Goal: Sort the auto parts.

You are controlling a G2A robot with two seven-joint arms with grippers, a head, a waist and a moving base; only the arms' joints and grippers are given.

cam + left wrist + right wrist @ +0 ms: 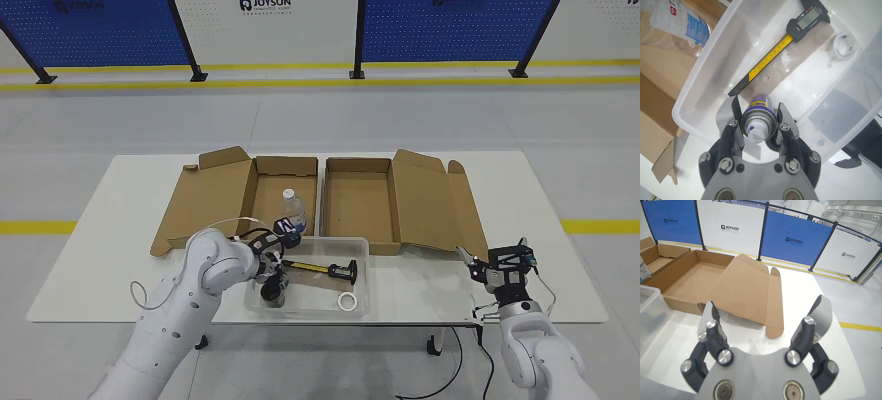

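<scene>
A purple spray can (pixel 758 121) with a yellow label stands in the near left corner of a clear plastic bin (pixel 696 62). My left gripper (pixel 758 106) is closing on the spray can, one finger on each side of its body. In the top view this gripper (pixel 272 283) is at the bin's (pixel 330 240) left end. A black and yellow digital caliper (pixel 772 55) and a white ring (pixel 843 46) also lie in the bin. A dark round part (pixel 772 145) sits partly hidden below the can. My right gripper (pixel 765 303) hangs open over bare table at the right (pixel 497 262).
Two open cardboard boxes stand behind the bin, the left box (pixel 285 195) and the right box (pixel 358 205). A clear plastic bottle (pixel 292 208) stands in the left box. The right box's lid flap (pixel 751 289) lies flat on the table ahead of my right gripper.
</scene>
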